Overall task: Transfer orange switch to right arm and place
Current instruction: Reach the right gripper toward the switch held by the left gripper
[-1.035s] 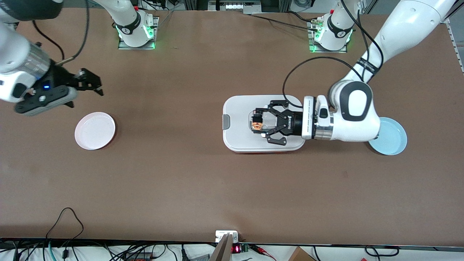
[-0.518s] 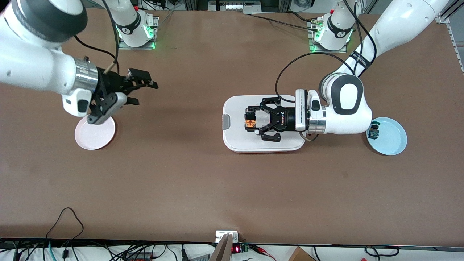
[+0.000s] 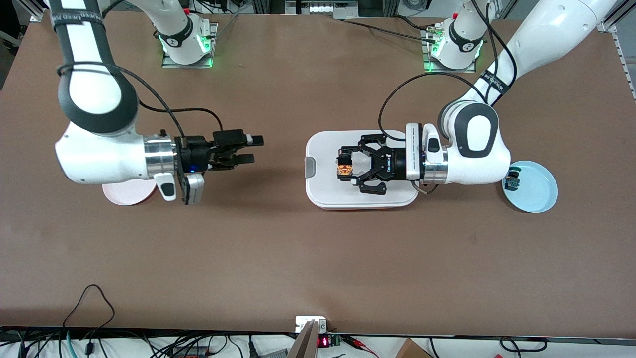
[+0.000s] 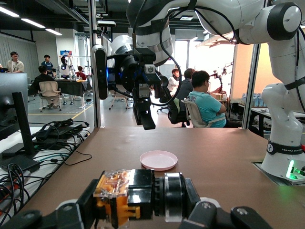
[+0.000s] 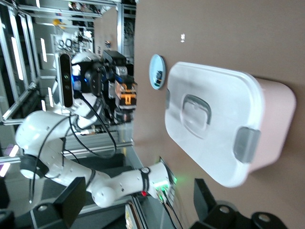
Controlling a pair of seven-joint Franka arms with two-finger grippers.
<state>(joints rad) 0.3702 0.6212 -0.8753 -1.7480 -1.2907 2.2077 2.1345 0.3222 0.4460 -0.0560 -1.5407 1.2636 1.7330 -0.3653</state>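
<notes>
Your brown table sits in a busy lab. The left gripper clamps the orange switch over the white box; the right gripper, fingers spread wide, has swung in toward it.

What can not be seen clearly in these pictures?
- Pink plate: front view, mostly hidden under the right arm.
- Small part on the blue plate: front view, too small, partly behind the left arm.
- Right gripper: right wrist view, cut off by the edge.
- Switch: left wrist view, cut off by the edge.
</notes>
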